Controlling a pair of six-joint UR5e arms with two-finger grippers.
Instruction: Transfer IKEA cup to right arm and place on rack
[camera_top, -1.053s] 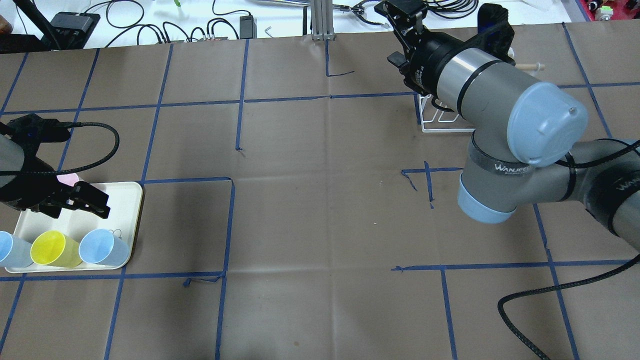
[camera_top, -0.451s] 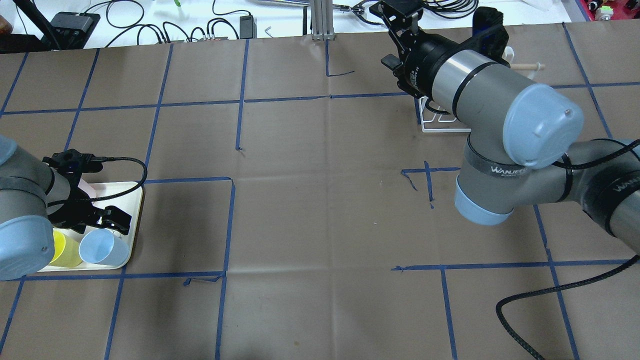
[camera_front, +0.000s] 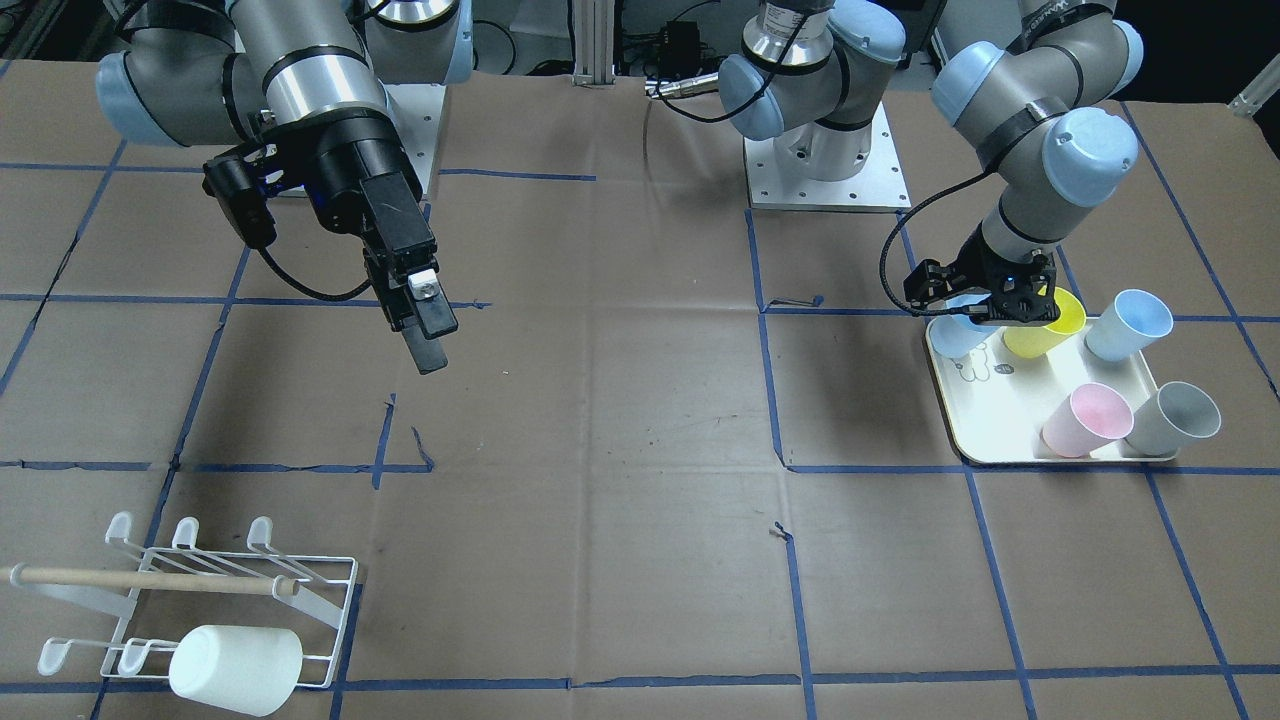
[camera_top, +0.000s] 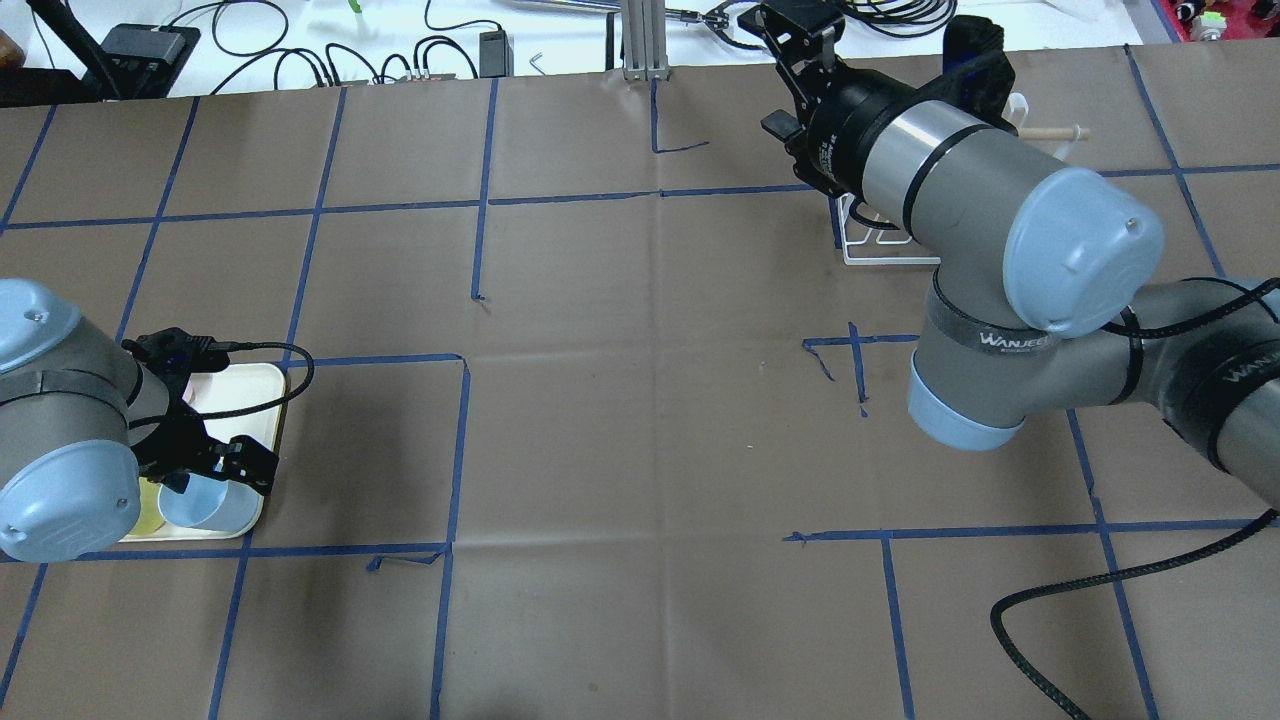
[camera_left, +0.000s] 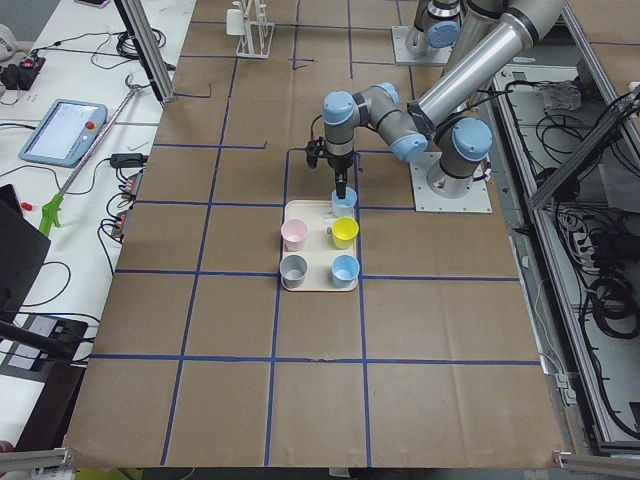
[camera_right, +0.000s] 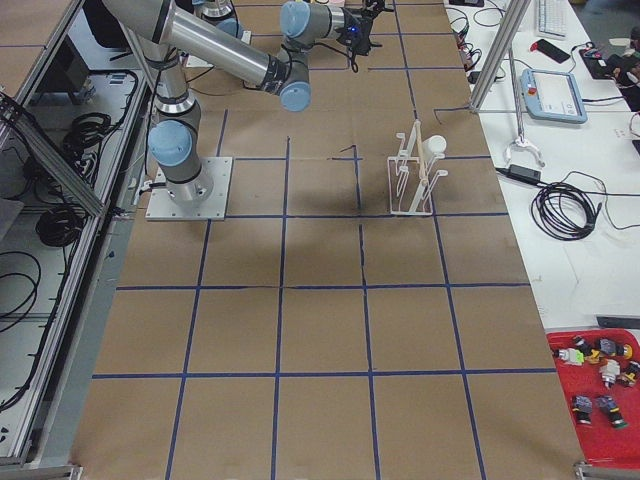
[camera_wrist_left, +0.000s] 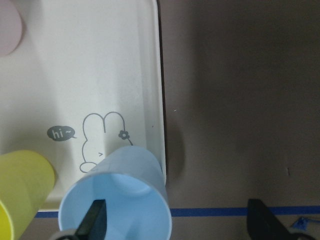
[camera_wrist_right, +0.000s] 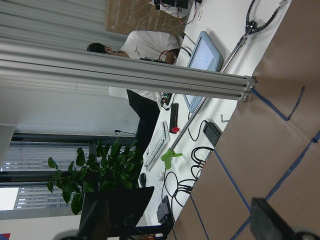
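L gripper (camera_wrist_left: 177, 222), jaws apart, comes down above blue cup (camera_wrist_left: 117, 200) on tray (camera_wrist_left: 125, 60), one finger (camera_wrist_left: 95, 220) over its mouth for rim pinch; R gripper (camera_front: 425, 335), empty & apart, hangs on rack (camera_front: 320, 590) side awaiting handover.

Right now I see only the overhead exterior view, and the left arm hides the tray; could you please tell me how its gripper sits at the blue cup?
Observer: In the left wrist view the left gripper is open, with one finger over the mouth of the light-blue cup and the other outside its wall.
Operator: Thank you. Is the rack free?
Observer: Not entirely. The front-facing view shows a white cup already on the rack.
Operator: What does the arm hide?
Observer: A grey cup and a second light-blue cup stand on the tray.
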